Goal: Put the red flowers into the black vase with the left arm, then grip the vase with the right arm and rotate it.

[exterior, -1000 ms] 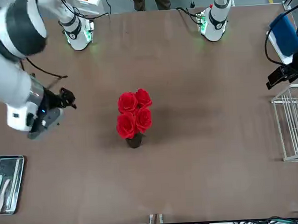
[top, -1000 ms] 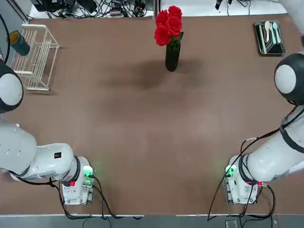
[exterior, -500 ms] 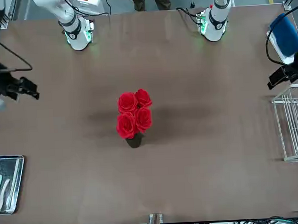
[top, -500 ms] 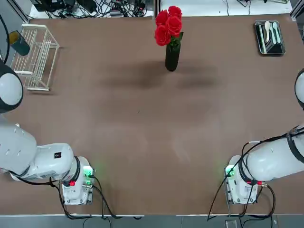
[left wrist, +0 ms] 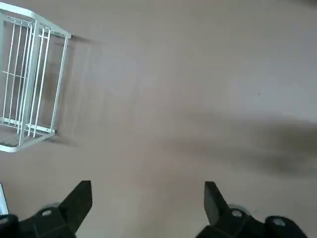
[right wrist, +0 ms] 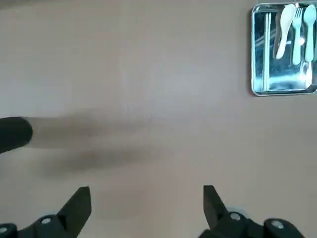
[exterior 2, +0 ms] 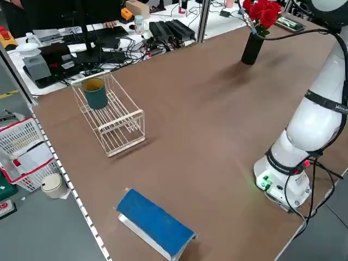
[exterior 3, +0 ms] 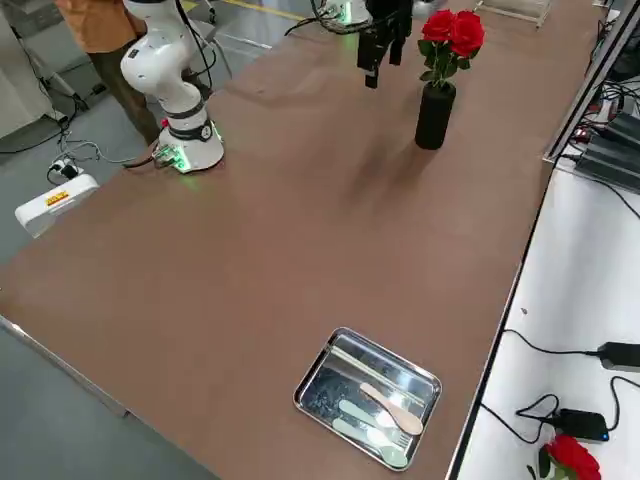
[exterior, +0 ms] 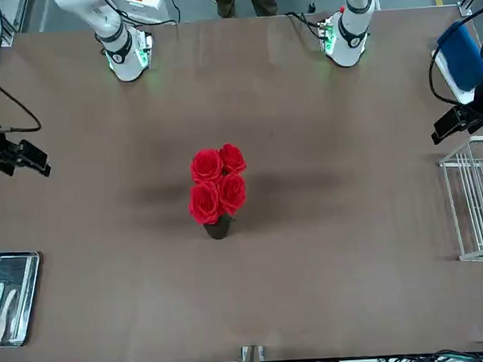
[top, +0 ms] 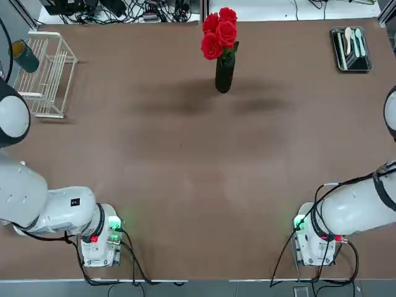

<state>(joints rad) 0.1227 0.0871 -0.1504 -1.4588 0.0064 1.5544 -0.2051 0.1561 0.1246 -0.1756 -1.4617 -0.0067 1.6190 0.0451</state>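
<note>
The red flowers (top: pixel 220 32) stand upright in the black vase (top: pixel 224 74) at the far middle of the table, also seen as the flowers (exterior: pixel 217 186) in the front view. Neither gripper is near them. My right gripper (exterior: pixel 25 157) hangs high over the table's right edge, well off to the side of the vase. Its wrist view shows the right gripper (right wrist: pixel 145 201) open and empty, with the vase's base (right wrist: pixel 15 133) at the picture's edge. My left gripper (left wrist: pixel 146 198) is open and empty too, raised beside the wire rack (left wrist: pixel 27 82).
A white wire rack (top: pixel 46 74) with a dark teal cup (top: pixel 25 56) inside it sits at the far left. A metal tray (top: pixel 352 48) of cutlery lies at the far right. Both arm bases (top: pixel 99 238) stand on the near edge.
The right arm has pulled away from the vase toward the table's right edge, and its elbow has partly left the top view. The flowers, the vase and the left arm have not moved.
</note>
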